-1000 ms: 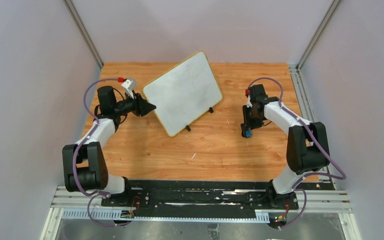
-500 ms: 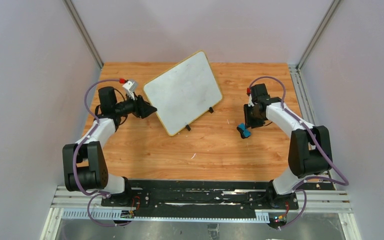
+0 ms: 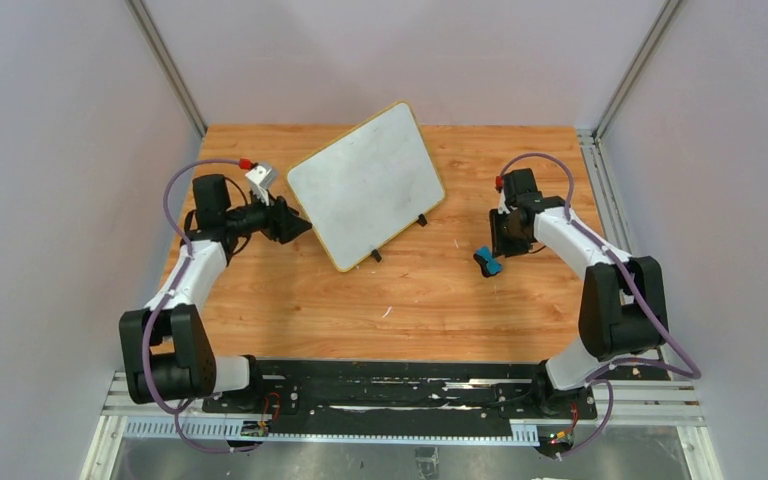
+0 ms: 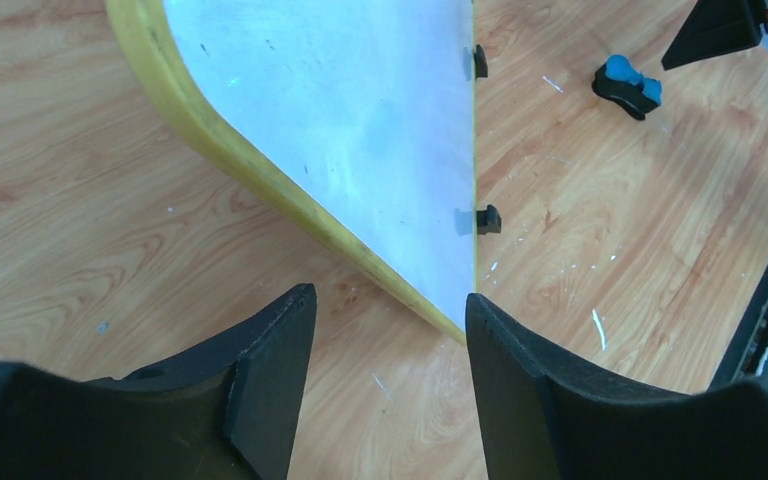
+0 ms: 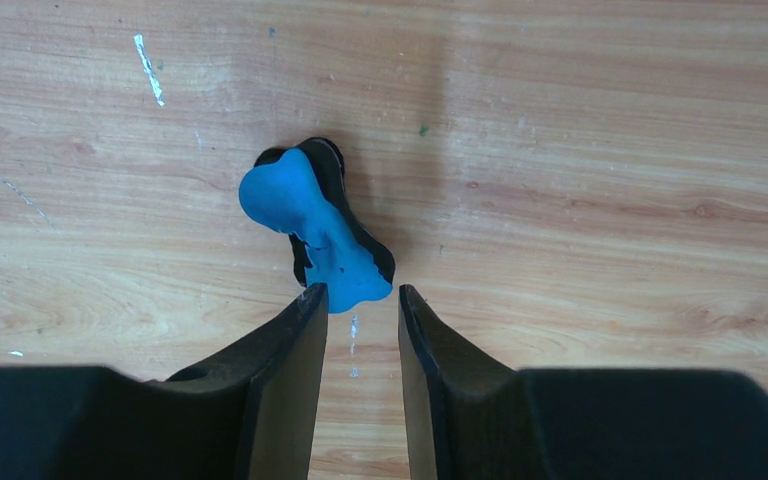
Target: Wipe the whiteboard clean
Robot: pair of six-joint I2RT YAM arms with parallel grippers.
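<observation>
The whiteboard [image 3: 365,185] lies tilted at the back middle of the table, white with a yellow rim and two black clip feet; its face shows only faint smudges. My left gripper [image 3: 300,225] is open and empty just off the board's near-left edge. In the left wrist view [image 4: 390,310] the board's corner [image 4: 340,120] sits just beyond my right finger. The blue-and-black eraser [image 3: 485,262] lies on the table. My right gripper [image 3: 501,243] is just behind it, jaws a little apart and empty. In the right wrist view [image 5: 363,295] the eraser [image 5: 310,225] lies just past the fingertips.
The wooden table [image 3: 400,300] has metal frame posts at its back corners and grey walls on both sides. A black base rail [image 3: 390,385] runs along the near edge. The eraser also shows in the left wrist view [image 4: 627,85].
My right gripper has let go of the eraser, which now lies on the table, and has drawn back slightly. My left gripper has backed a little away from the board's edge.
</observation>
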